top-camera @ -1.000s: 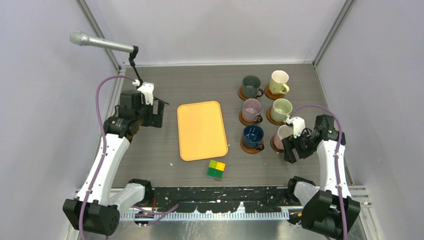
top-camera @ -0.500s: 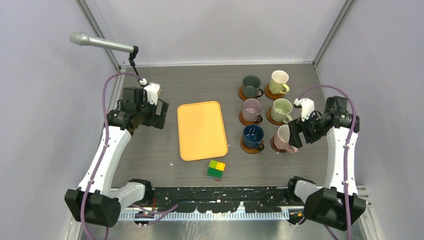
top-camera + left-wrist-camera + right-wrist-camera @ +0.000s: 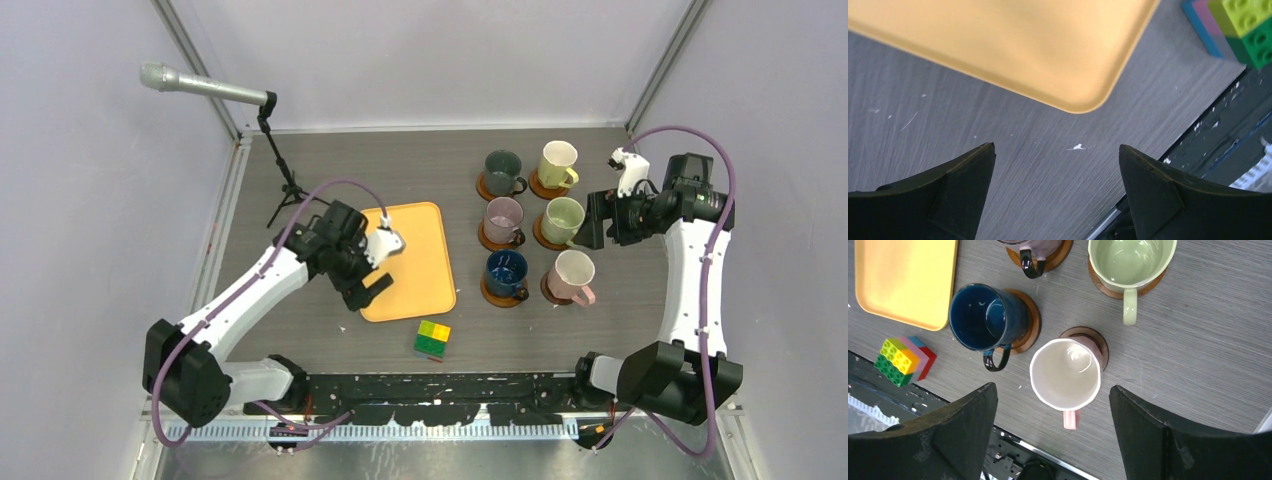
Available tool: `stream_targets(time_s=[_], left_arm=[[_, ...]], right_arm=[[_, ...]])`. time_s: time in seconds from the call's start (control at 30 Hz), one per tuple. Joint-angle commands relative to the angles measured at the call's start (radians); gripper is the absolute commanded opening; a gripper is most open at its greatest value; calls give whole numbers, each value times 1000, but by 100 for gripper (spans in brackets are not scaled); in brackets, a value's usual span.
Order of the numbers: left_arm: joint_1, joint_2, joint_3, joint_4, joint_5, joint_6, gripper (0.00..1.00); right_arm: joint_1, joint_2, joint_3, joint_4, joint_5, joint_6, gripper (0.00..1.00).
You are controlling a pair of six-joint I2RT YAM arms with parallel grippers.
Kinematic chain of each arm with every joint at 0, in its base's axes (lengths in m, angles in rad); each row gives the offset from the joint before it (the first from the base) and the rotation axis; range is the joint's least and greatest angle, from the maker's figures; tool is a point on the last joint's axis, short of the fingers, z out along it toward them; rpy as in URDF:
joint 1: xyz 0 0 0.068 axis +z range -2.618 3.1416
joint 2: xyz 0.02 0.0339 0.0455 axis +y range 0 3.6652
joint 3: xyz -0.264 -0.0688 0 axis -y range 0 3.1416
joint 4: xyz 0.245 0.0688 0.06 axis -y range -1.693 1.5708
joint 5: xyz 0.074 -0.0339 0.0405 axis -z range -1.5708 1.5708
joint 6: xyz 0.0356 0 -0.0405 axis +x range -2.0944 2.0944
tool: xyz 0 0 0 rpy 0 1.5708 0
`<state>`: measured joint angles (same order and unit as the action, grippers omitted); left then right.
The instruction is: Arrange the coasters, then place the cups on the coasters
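Six cups stand in two columns at the right, each on a round wooden coaster: dark grey-green cup (image 3: 502, 170), pale yellow cup (image 3: 557, 162), mauve cup (image 3: 503, 219), light green cup (image 3: 563, 218), dark blue cup (image 3: 506, 272) (image 3: 982, 316), white-pink cup (image 3: 572, 275) (image 3: 1066, 374). Coaster rims (image 3: 1032, 322) (image 3: 1098, 339) peek out beneath the cups. My right gripper (image 3: 592, 228) (image 3: 1053, 386) hangs open high above the white-pink cup, holding nothing. Open and empty too, my left gripper (image 3: 368, 288) (image 3: 1056, 146) hovers over bare table by the tray's near-left corner.
An orange tray (image 3: 420, 260) (image 3: 1013, 45) lies mid-table. A yellow-green brick block (image 3: 432, 339) (image 3: 1248, 25) (image 3: 898, 360) sits near the front edge. A microphone on a stand (image 3: 205, 88) rises at the back left. Enclosure walls close in on both sides.
My left arm swung from the table's left side to the tray's near-left corner. My right gripper rose and drew back from the white-pink cup, which stays on its coaster.
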<state>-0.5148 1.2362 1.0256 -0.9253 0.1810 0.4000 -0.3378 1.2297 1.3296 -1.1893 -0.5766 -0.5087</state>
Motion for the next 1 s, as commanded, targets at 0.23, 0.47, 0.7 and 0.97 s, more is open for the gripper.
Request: stream_targets(time_s=[0.23,0.47,0.7,0.97], left_arm=[[-218,-16,-191,142,-24,172,90],[-286,48,-281,302,-86,214,82],[-286,97,-367,510,-126,319,65],[-286,178,-396,619,-130,431,52]], right_arm=[[-3,11,14,83,-68,121,87],[-4,30,16,91,-73,134,87],[-3,31,11,90,-68,137,87],[-3,37,8,90,-62,132,87]])
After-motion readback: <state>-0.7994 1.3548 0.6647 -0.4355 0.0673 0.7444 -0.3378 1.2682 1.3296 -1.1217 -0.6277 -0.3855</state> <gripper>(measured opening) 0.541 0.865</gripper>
